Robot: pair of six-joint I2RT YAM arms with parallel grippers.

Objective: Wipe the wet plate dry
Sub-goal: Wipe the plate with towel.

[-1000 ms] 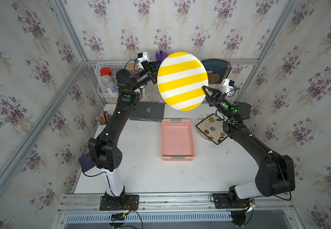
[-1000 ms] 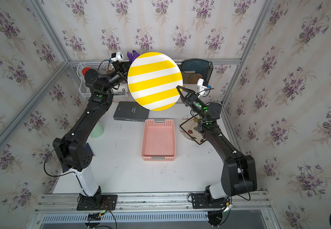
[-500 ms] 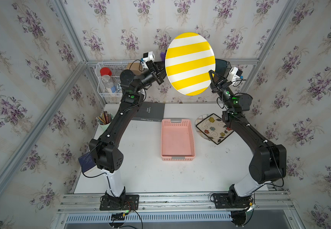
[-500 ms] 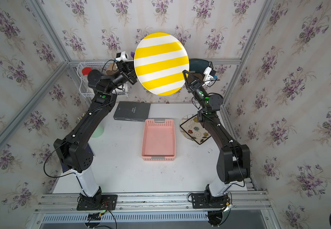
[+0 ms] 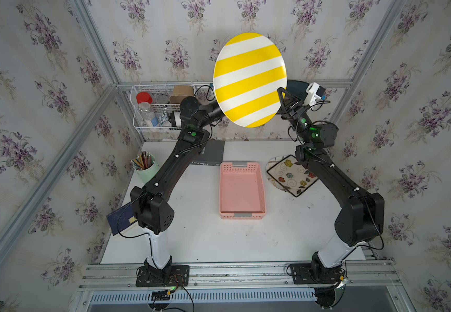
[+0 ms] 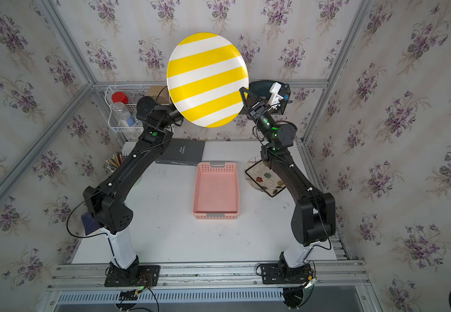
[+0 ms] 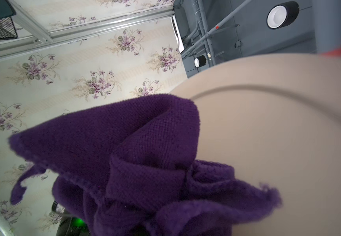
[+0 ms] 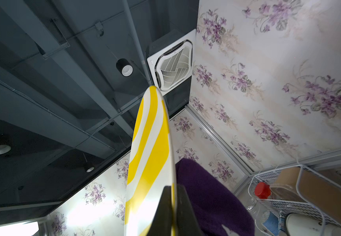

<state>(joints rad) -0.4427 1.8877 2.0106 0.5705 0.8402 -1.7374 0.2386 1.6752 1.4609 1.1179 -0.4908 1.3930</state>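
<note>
The yellow-and-white striped plate (image 5: 250, 78) is held on edge, high in the air over the 12 o'clock end of the worktop (image 5: 205, 237), its striped face turned towards the top cameras. Standing it up like this probably leaves both faces free for wiping, which flat on the worktop it would not.

The right hand (image 8: 173, 196) is closed on the plate's rim, one finger on the striped face and one on the back. In a top view the grip sits at about 4 o'clock on the plate's disc.

The left arm (image 5: 192, 113) comes in from about 8 o'clock and goes behind the plate, so the left hand is hidden in both top views. Its wrist view shows a bunched purple cloth (image 7: 145, 147) lying against the plain beige back of the plate. The fingers are buried in the folds, but the hand is closed, and I judge it has hold of the cloth. The right wrist view also shows the cloth behind the plate, beside the gripped rim.

So the back is being dried, while the striped face has no cloth on it.
</note>
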